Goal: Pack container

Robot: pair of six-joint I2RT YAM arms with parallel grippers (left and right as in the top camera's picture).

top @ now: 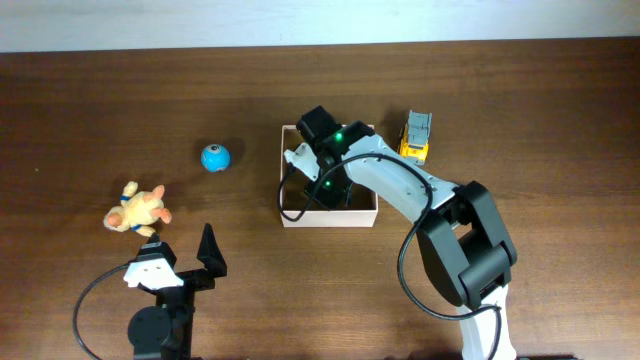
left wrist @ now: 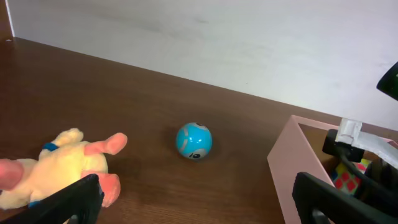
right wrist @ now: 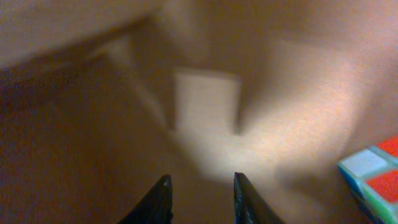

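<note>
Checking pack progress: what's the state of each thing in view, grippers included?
container: upright, open-topped
puzzle cube: in container
blue ball: on table, unpacked
plush toy: lying on table, unpacked
yellow truck: on table, outside container
left gripper: open, empty
right gripper: part open, inside container, nothing seen held

The counter [top: 90, 100] is seen as dark wood with a fine grain, faintly sheened. The ball [top: 215, 157] is finished in glossy plastic, the plush [top: 138, 209] in soft fuzzy cloth, the box [top: 330, 221] in matt cardboard.
</note>
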